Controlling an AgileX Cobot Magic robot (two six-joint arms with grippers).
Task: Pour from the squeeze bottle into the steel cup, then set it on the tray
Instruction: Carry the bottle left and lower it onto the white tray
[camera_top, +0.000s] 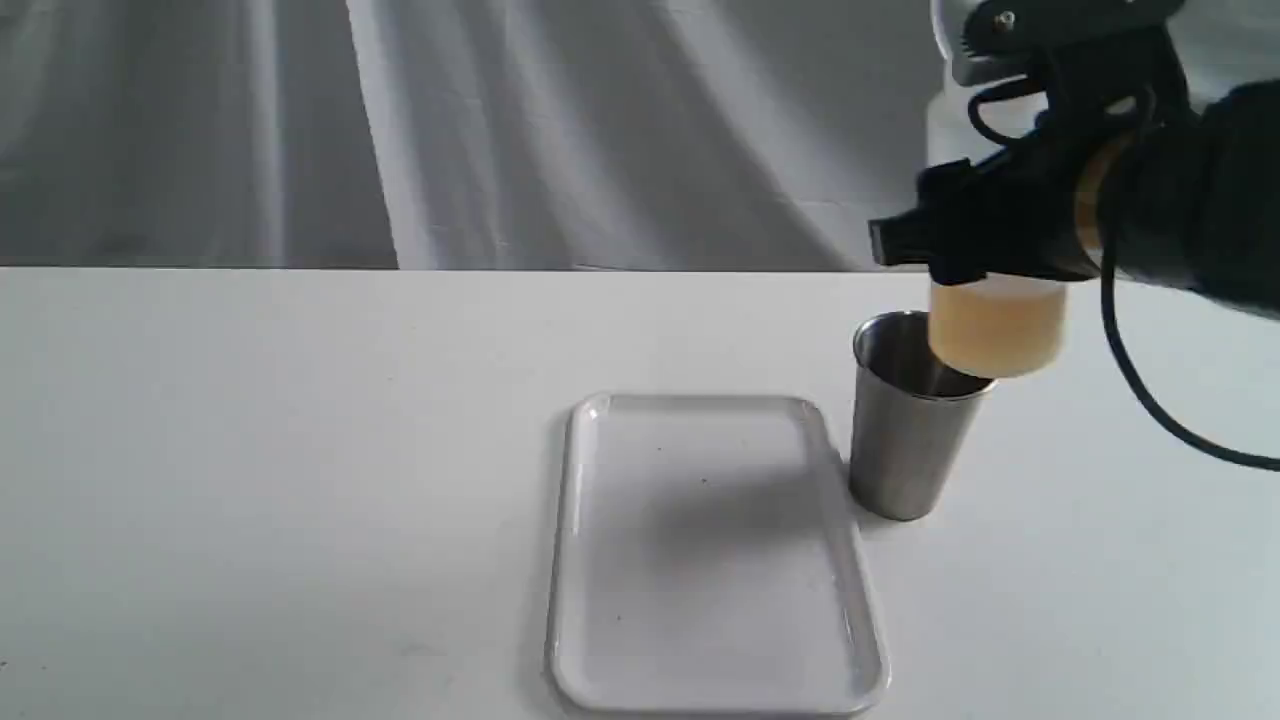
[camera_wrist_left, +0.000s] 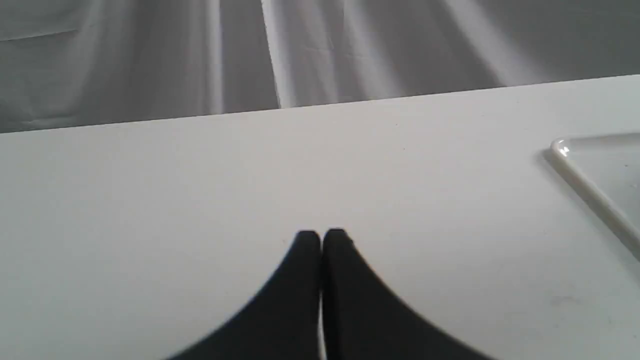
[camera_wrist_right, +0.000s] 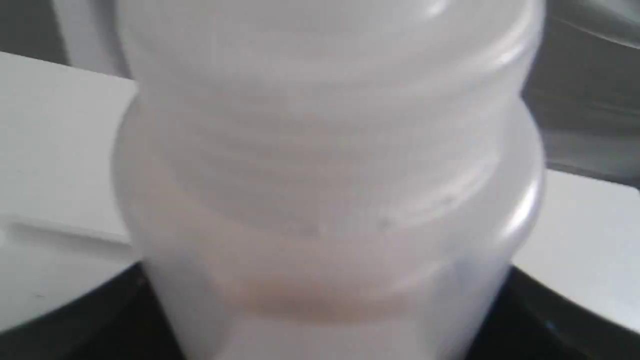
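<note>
One squeeze bottle (camera_top: 995, 330) inside right gripper (camera_top: 990, 240)

White tray (camera_top: 700, 600); brushed grey cup (camera_top: 905, 450); whitish bottle (camera_top: 995, 330) (amber below).

Frontal exterior, close wrists, shared tray (camera_top: 705, 560)

The steel cup (camera_top: 908, 440) is brushed metal; the squeeze bottle (camera_top: 995, 325) translucent plastic; the tray (camera_top: 715, 560) glossy white plastic; the surface (camera_top: 300, 450) matt.
</note>
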